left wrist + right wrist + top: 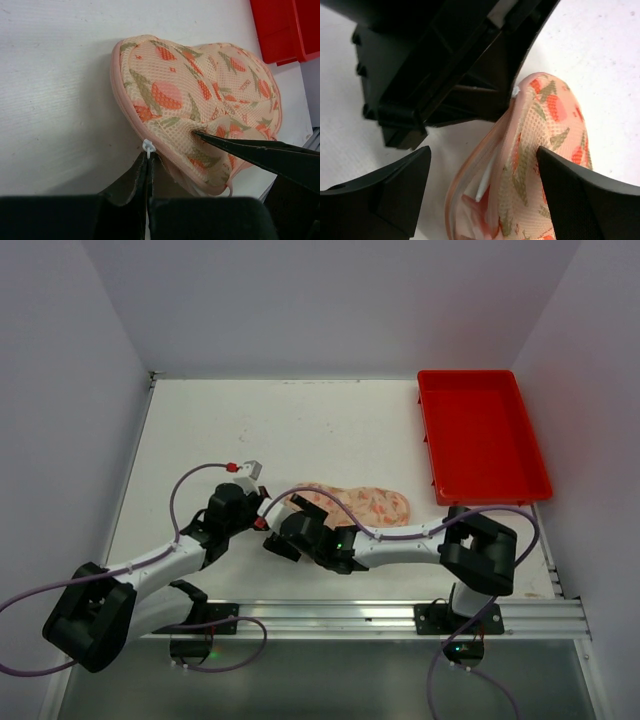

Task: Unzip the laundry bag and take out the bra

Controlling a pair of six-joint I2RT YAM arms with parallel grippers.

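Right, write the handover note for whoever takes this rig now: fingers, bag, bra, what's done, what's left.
Left fingers: shut on the white zipper pull at the laundry bag's near edge.
Right fingers: open, straddling that same edge, with one tip pressing on the mesh top.
Laundry bag: lying on the table in front of both arms. The red tray is at the far right.
Bra: not in sight, so presumably inside the bag.
Done: the pull is gripped, and the seam seems to gape slightly beside it.
Left: run the zip round and take the bra out.
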